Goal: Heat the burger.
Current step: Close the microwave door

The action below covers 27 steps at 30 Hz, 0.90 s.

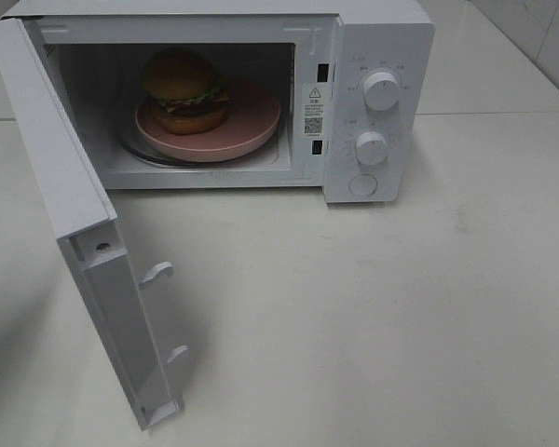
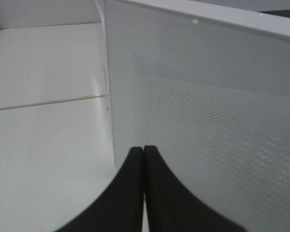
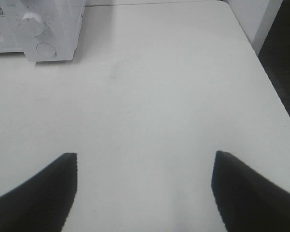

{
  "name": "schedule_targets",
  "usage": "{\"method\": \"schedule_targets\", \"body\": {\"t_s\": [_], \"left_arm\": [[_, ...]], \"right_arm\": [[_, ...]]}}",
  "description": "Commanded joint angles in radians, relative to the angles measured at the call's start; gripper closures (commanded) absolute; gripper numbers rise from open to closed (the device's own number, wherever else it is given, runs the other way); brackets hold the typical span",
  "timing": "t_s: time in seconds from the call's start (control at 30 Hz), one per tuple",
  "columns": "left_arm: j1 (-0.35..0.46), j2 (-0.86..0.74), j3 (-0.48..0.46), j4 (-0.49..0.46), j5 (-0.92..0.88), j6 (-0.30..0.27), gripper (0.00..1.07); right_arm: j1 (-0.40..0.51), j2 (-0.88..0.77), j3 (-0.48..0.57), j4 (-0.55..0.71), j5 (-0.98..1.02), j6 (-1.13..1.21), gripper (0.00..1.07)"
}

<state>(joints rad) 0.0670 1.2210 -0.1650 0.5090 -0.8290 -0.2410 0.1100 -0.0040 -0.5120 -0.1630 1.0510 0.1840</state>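
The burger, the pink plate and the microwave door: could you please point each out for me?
burger (image 1: 180, 73), exterior high view, on its top bun.
pink plate (image 1: 257, 117), exterior high view, on its bare right side.
microwave door (image 1: 61, 154), exterior high view, on its inner face.

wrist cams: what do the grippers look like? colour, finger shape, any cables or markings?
The left gripper has two matte black fingers whose outer edges curve in to narrow tips. The right gripper is the same black, with wedge-shaped fingers ending in pointed tips. No cables, markings or labels show on either. The arms themselves are not in any view.
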Motion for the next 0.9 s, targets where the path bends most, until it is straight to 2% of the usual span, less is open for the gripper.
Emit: {"method": "schedule_targets", "body": {"t_s": [0.03,0.13,0.23,0.27,0.4,0.47,0.53,0.57,0.6,0.67,0.9], "left_arm": [[0.005,0.048,-0.009,0.016,-0.089,-0.01,1.07],[-0.008,0.098,-0.021,0.014,-0.117,-0.008,1.07],[-0.056,0.139,-0.041,0.014,-0.115,0.004,1.07],[-0.092,0.162,-0.047,0.009,-0.115,0.039,1.07],[-0.153,0.19,-0.053,-0.023,-0.117,0.061,1.07],[-0.214,0.211,-0.054,-0.093,-0.117,0.099,1.07],[-0.239,0.219,-0.054,-0.124,-0.117,0.116,1.07],[-0.288,0.232,-0.054,-0.18,-0.118,0.142,1.07],[-0.288,0.232,-0.054,-0.18,-0.118,0.142,1.07],[-0.353,0.252,-0.065,-0.27,-0.111,0.175,1.07],[-0.452,0.313,-0.123,-0.387,-0.108,0.186,1.07]], "right_arm": [[-0.004,-0.026,0.001,-0.004,-0.009,0.003,0.32],[-0.004,-0.026,0.001,-0.004,-0.009,0.003,0.32],[-0.004,-0.026,0.001,-0.004,-0.009,0.003,0.32],[-0.004,-0.026,0.001,-0.004,-0.009,0.003,0.32],[-0.004,-0.026,0.001,-0.004,-0.009,0.003,0.32],[-0.004,-0.026,0.001,-0.004,-0.009,0.003,0.32],[-0.004,-0.026,0.001,-0.004,-0.009,0.003,0.32],[-0.004,-0.026,0.001,-0.004,-0.009,0.003,0.32],[-0.004,-0.026,0.001,-0.004,-0.009,0.003,0.32],[-0.004,-0.026,0.001,-0.004,-0.009,0.003,0.32],[-0.004,-0.026,0.001,-0.004,-0.009,0.003,0.32]]}}
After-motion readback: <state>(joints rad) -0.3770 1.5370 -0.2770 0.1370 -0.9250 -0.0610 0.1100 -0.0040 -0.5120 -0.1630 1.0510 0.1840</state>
